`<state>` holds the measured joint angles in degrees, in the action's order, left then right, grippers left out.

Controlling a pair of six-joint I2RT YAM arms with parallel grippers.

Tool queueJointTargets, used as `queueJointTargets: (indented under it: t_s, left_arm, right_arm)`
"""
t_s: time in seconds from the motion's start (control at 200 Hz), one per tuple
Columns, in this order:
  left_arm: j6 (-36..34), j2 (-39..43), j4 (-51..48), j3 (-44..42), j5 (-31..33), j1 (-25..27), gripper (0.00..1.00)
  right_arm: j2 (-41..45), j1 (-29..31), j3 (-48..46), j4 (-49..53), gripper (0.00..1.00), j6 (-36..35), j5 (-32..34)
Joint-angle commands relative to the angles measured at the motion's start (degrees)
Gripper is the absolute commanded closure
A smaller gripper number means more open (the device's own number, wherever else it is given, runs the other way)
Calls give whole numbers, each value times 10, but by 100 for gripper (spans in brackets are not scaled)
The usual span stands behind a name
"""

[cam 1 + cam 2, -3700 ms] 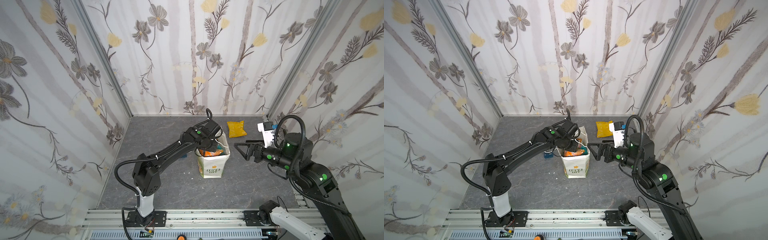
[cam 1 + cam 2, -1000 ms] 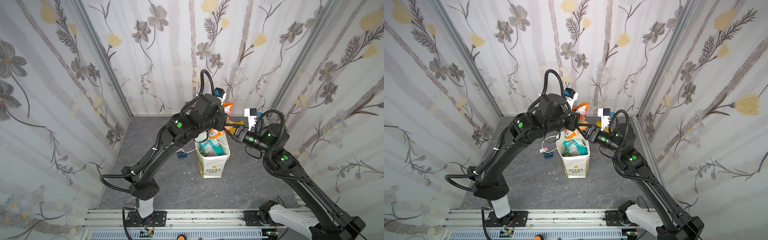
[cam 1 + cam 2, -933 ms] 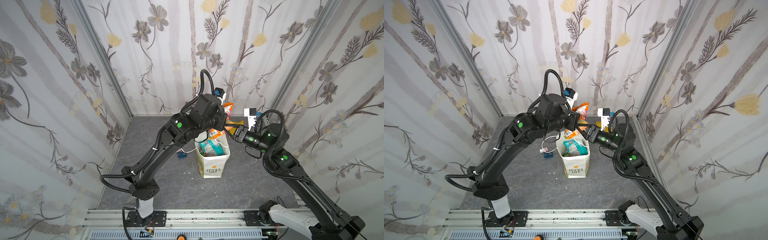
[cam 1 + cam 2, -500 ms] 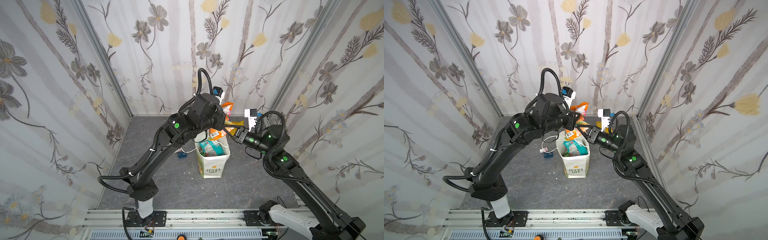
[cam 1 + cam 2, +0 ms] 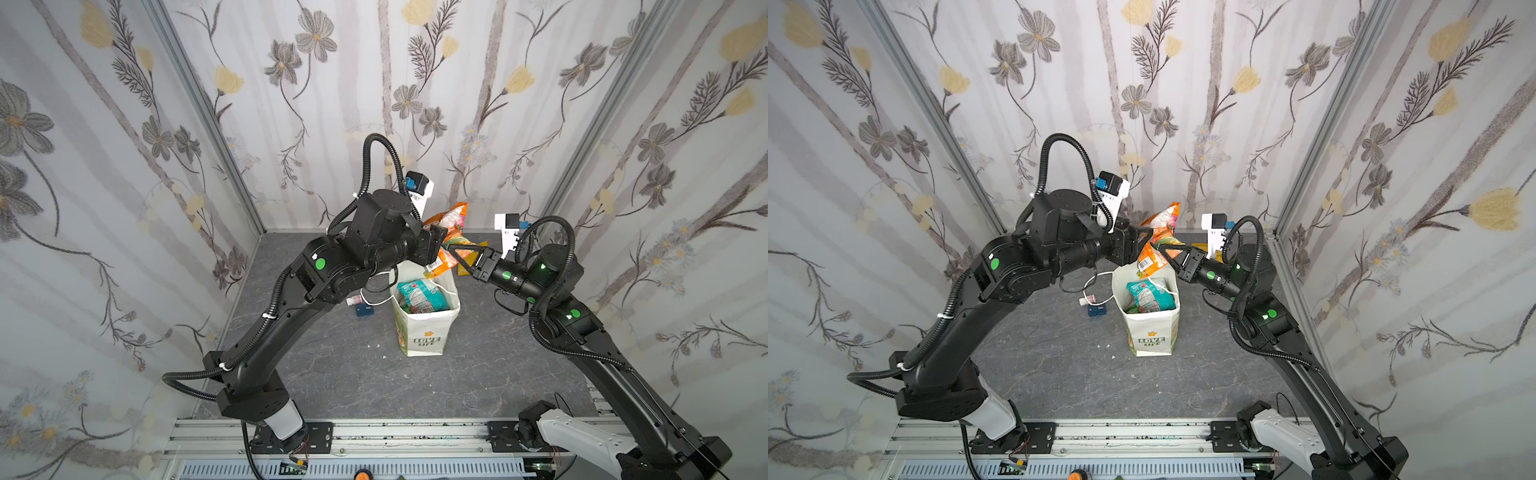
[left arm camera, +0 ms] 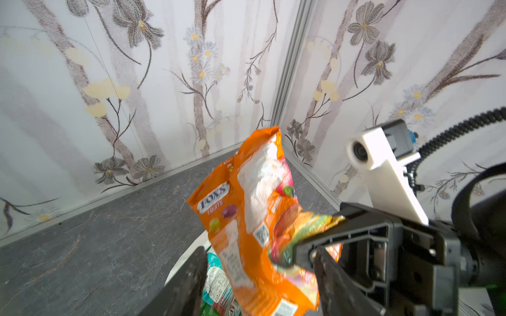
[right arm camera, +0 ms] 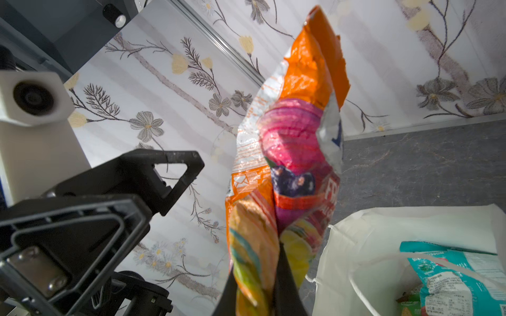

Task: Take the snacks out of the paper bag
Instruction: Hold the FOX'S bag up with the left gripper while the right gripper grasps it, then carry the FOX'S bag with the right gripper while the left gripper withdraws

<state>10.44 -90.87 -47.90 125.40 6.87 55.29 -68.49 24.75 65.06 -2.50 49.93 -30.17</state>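
An orange snack packet [image 5: 451,232] [image 5: 1158,241] [image 6: 246,219] [image 7: 290,153] hangs in the air above the white paper bag [image 5: 424,332] [image 5: 1152,332]. My right gripper [image 5: 451,248] [image 5: 1160,248] [image 7: 257,262] is shut on the packet's right side. My left gripper [image 5: 440,249] [image 5: 1144,245] [image 6: 258,250] is open, its jaws on either side of the packet and apart from it. A teal packet [image 5: 419,293] [image 5: 1148,293] [image 7: 451,273] lies on top inside the bag, with a green one [image 7: 408,309] under it. A yellow packet [image 5: 468,259] lies on the table, mostly hidden behind my right gripper.
A small dark blue box [image 5: 365,309] [image 5: 1097,310] and a tiny white-and-red item [image 5: 354,300] lie on the grey table left of the bag. A white cord handle [image 5: 376,301] droops from the bag toward them. Flowered walls close in on three sides.
My left arm lifted the orange packet up out of the bag. In the last second my right gripper shut on the packet and my left jaws opened off it.
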Motion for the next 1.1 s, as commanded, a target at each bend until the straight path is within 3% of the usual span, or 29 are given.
queueJointTargets:
  t_s: [0.0, 0.23, 0.445, 0.764, 1.094]
  left_arm:
    - [-23, 56, 80, -76, -60, -1, 29]
    - [-43, 173, 161, -237, -146, -1, 12]
    - [-56, 244, 163, -330, -137, -1, 5]
    - [-74, 271, 145, -375, -147, -2, 0]
    - [-96, 263, 130, -386, -106, -1, 0]
  right_arm:
    - [-14, -36, 19, -23, 100, -12, -18]
    - [-64, -141, 49, -31, 100, -14, -66]
    - [-127, -224, 44, -67, 100, -14, -105]
    - [-226, -311, 31, -93, 100, -43, -118]
    - [-414, -361, 101, -71, 100, -78, -133]
